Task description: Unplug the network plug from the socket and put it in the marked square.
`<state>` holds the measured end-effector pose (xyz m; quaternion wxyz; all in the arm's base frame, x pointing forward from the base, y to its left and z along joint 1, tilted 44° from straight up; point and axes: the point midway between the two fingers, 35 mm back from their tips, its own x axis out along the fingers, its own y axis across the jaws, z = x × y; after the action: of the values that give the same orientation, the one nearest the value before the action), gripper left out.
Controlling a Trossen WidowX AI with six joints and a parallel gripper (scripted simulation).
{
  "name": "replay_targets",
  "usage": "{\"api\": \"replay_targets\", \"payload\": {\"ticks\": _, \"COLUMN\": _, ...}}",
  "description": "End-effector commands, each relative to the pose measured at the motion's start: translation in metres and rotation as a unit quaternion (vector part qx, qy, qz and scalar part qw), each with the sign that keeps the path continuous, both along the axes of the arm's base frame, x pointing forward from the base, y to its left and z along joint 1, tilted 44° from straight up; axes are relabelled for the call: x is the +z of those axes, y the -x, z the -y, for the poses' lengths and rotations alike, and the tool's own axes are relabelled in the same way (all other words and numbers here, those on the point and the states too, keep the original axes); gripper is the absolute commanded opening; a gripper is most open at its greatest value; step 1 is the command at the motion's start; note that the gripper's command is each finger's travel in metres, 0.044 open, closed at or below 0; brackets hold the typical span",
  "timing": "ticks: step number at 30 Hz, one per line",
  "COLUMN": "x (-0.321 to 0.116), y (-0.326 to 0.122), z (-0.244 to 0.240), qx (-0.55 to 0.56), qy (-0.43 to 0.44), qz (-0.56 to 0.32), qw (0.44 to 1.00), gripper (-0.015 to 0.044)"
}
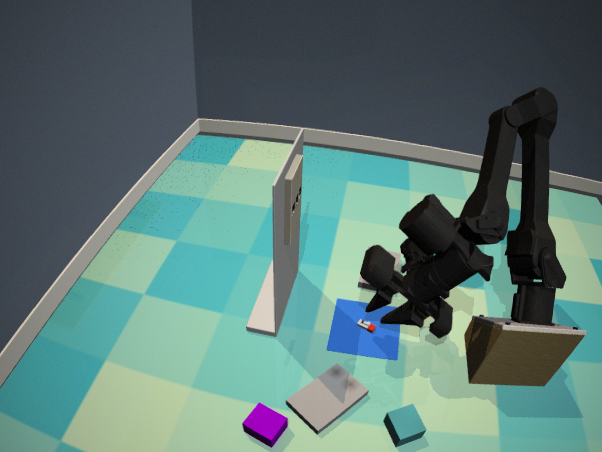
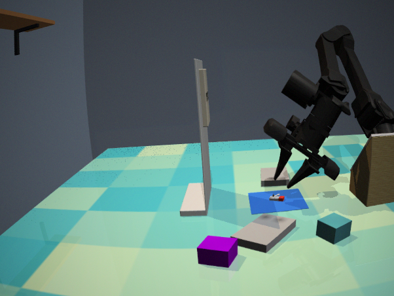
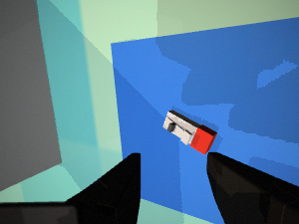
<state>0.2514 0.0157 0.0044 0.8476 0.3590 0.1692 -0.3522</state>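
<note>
The plug (image 1: 366, 325) (image 2: 277, 198) (image 3: 190, 130), white with a red end and a thin tab on its upper side, lies on the blue marked square (image 1: 342, 341) (image 2: 262, 208) (image 3: 149, 74), inside its edges. My gripper (image 1: 375, 315) (image 2: 281, 183) (image 3: 173, 161) is open and empty, its fingertips above the square and apart from the plug. The upright panel (image 1: 286, 285) (image 2: 205, 157) stands to the left in the top and exterior views. The beige socket block (image 1: 296, 200) (image 2: 204, 108) on its face has small dark openings and no plug shows in it.
A pale flat slab (image 1: 327, 397) (image 2: 265, 232) lies in front of the square, with a purple block (image 1: 265, 422) (image 2: 216, 250) and a teal block (image 1: 405, 424) (image 2: 334, 227) nearby. Another pale block (image 1: 367, 282) (image 2: 275, 181) is behind the square, partly behind the gripper in the top view.
</note>
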Motion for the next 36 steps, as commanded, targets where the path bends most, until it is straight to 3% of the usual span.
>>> {"api": "replay_targets", "payload": {"ticks": 1, "x": 0.003, "y": 0.0, "z": -0.001, "qx": -0.002, "qy": -0.002, "qz": 0.004, "qw": 1.0, "gripper": 0.0156}}
{"api": "replay_targets", "payload": {"ticks": 36, "x": 0.02, "y": 0.004, "z": -0.028, "qx": -0.005, "qy": -0.007, "qz": -0.003, "qw": 1.0, "gripper": 0.0156}}
